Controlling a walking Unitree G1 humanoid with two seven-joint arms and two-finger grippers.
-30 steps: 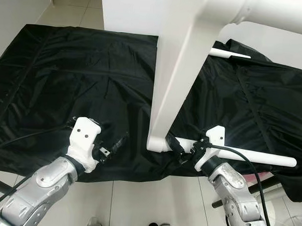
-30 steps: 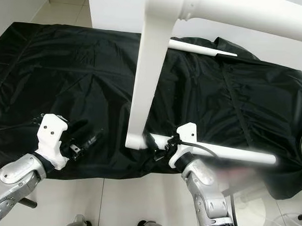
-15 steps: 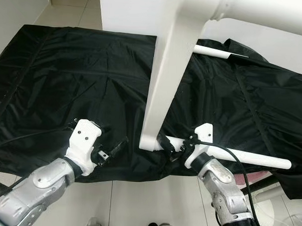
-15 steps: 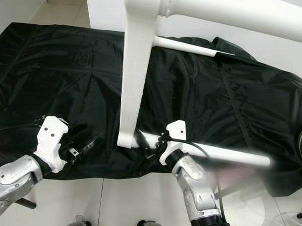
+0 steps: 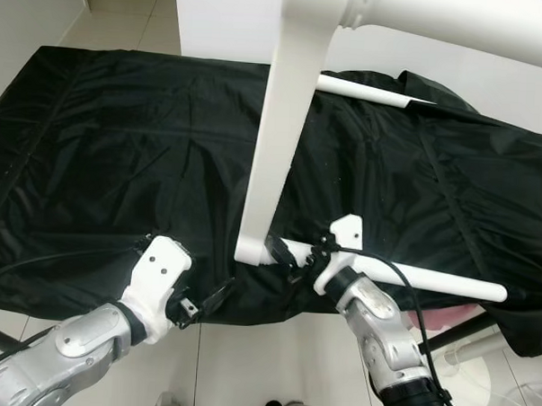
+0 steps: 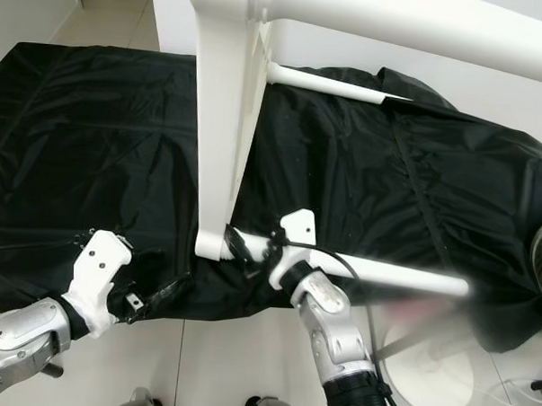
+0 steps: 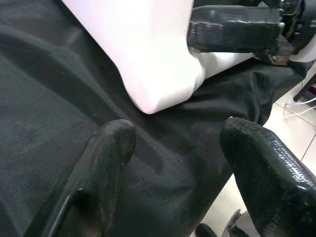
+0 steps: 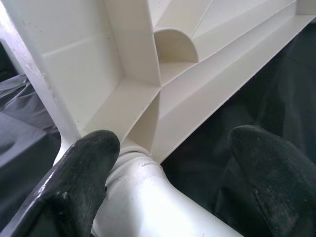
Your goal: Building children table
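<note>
Children's table frame (image 5: 283,141), white plastic, stands tilted at frame centre on the black cloth (image 5: 120,151) covering the worktop, its lower corner resting near the cloth's front edge. Right gripper (image 5: 291,258), at lower centre, has its fingers (image 8: 74,182) spread around a white table leg (image 5: 430,279) where it joins that corner. Left gripper (image 5: 208,301), lower left, is down at the cloth with fingers released. Farther back, upper centre, another white leg (image 5: 366,92) lies on the cloth.

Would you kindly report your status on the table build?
Right pincer open around table leg at corner joint. Left pincer open, idle at black sheet. Tabletop tilted overhead.
</note>
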